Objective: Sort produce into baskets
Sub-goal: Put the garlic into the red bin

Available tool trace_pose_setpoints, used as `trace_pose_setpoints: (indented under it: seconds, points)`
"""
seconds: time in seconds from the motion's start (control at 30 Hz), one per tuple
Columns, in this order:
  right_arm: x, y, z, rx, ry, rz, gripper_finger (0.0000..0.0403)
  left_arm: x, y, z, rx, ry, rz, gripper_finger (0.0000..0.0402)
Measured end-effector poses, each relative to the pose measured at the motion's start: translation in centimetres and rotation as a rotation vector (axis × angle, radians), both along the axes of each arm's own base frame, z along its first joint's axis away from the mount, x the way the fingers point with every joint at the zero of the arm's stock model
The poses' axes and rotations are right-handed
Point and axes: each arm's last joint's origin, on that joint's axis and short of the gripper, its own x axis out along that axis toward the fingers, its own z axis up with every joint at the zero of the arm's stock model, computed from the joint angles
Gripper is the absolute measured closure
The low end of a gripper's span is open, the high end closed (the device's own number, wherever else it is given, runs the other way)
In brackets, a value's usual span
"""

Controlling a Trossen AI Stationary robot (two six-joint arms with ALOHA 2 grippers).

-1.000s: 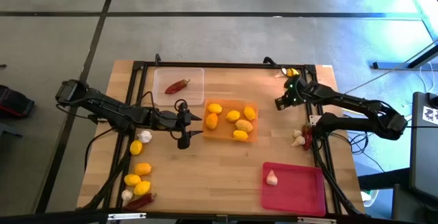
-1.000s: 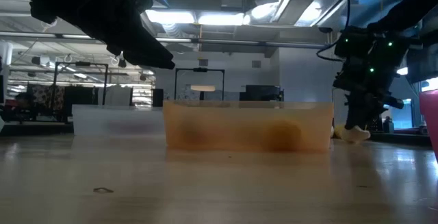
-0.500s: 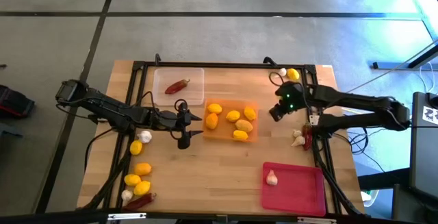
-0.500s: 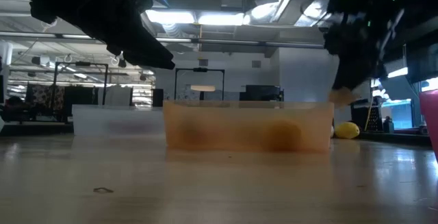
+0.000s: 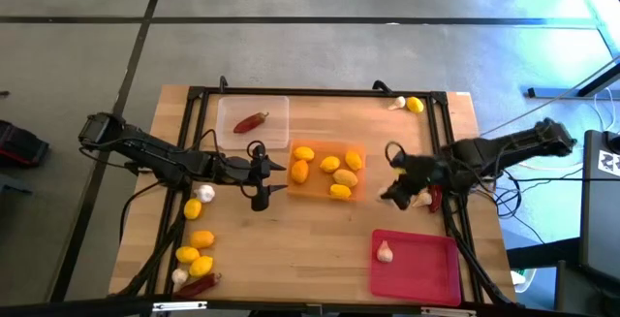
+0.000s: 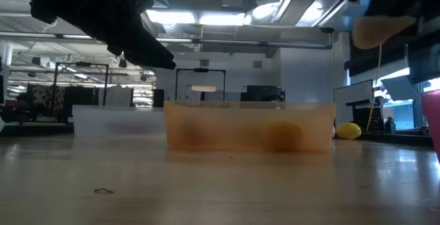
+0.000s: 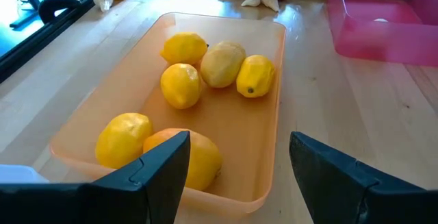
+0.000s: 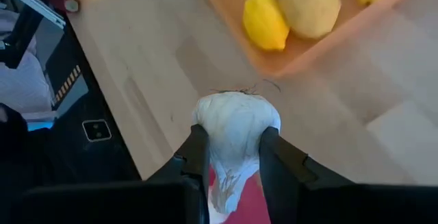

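My right gripper (image 5: 394,195) is shut on a whitish garlic bulb (image 8: 236,125), high above the table between the orange basket (image 5: 358,193) and the red-pink basket (image 5: 426,273). In the low view the bulb (image 6: 380,29) hangs high at the right. My left gripper (image 5: 262,174) stands open just left of the orange basket, which holds several lemons (image 7: 219,63). The clear basket (image 5: 276,135) holds a red chili (image 5: 251,121). One garlic bulb (image 5: 386,251) lies in the red-pink basket. My right gripper pinches the garlic bulb's round sides (image 8: 205,128) between its two fingers (image 8: 194,154). The fingers slant downward. The bulb's wispy root end (image 8: 239,91) points away from the gripper and its tapered stem end (image 8: 224,190) lies back between the fingers. The bulb is lifted clear of the table.
Loose lemons, garlic and a chili (image 5: 197,259) lie along the table's left near side. A garlic and a lemon (image 5: 415,105) sit at the far right corner. More garlic and a chili (image 5: 429,199) lie by the right edge. Bare wood (image 5: 291,249) lies in the near middle.
My right gripper has risen from the table near the far right corner and swung toward the near edge, rolling as it went. It has stayed shut on the garlic bulb, which is now lifted well clear.
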Motion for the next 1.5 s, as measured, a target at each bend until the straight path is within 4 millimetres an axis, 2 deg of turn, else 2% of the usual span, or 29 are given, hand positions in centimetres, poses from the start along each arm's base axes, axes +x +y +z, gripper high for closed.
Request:
trace_pose_setpoints:
  seconds: [0.17,0.4,0.63,1.0,1.3,1.5]
  points:
    - [-0.8,3.0,-0.3,0.043,0.037,0.004,0.032,0.0,0.0,0.0,0.001,0.0,0.0,0.0155]
    - [-1.2,7.7,-1.3,0.103,0.059,0.113,0.032,0.0,0.0,0.0,0.001,0.0,-0.001,0.0155]
    - [-1.5,11.6,-3.4,0.181,0.201,0.161,0.032,0.0,0.0,0.1,0.0,-0.008,-0.001,0.0155]
    - [-1.2,14.7,-7.5,0.059,0.333,0.247,0.032,0.0,0.0,0.0,0.003,-0.003,-0.002,0.0155]
    - [0.3,16.2,-9.6,-0.009,0.263,0.365,0.032,0.0,0.0,0.0,0.003,-0.003,-0.002,0.0155]
    - [0.8,16.7,-10.6,-0.056,0.235,0.381,0.032,0.0,0.0,0.0,0.002,-0.003,-0.001,0.0155]
